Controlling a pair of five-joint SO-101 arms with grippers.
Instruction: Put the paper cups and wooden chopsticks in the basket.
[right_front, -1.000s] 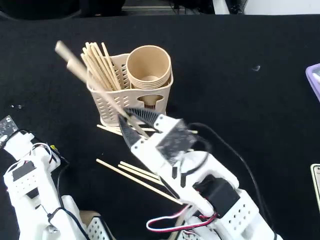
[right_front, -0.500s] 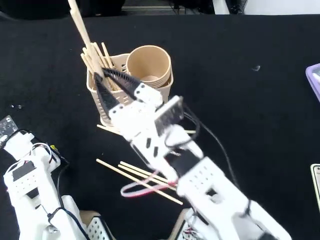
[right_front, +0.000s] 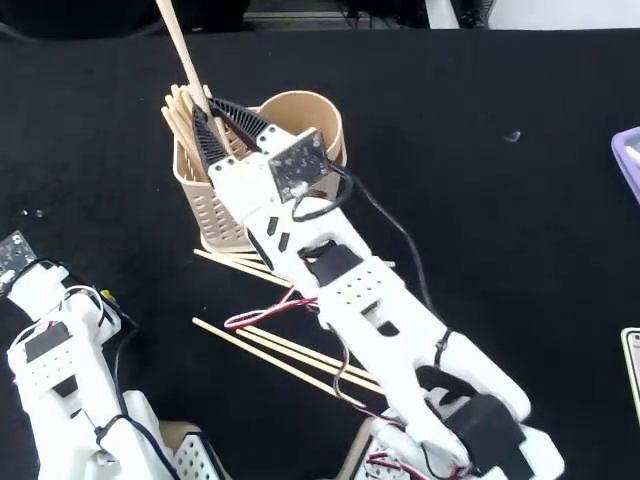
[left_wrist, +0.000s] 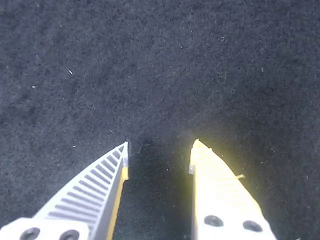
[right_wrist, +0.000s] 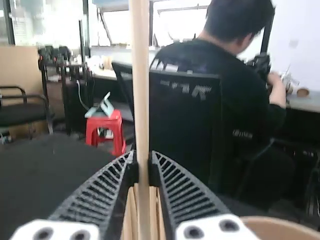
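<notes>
**Held chopstick over the basket: stock and handling note**

Item 1, held chopstick (right_front: 181, 42). I have it in the right gripper (right_front: 214, 128), fingers (right_wrist: 176, 186) clamped on it low on its length. It stands nearly upright, with most of the stick above the fingers. Its lower end sits over the basket's chopstick side. In the right wrist view the stick (right_wrist: 140, 75) runs straight up between the two fingers.

Handling, as I judge it: light, stiff and thin, with smooth wood that may slip or swing in the clamp. A hold nearer the middle would steady it. Here the low hold suits dropping it in end first.

Item 2, basket (right_front: 203, 212). It stands upright on the black desk (right_front: 500, 200).

Item 3, chopstick bundle (right_front: 178, 114). Already inside the basket, leaning out over its rim just beside the right gripper.

Item 4, paper cups (right_front: 322, 108). Stacked inside the basket in the side next to the bundle.

Item 5, loose chopsticks (right_front: 260, 353). Several lie flat on the desk in front of the basket, well apart from it, with a few more (right_front: 222, 262) at its foot. I count these as left to collect.

Item 6, left gripper (left_wrist: 159, 145). Fingers apart and holding nothing, over bare desk.
</notes>
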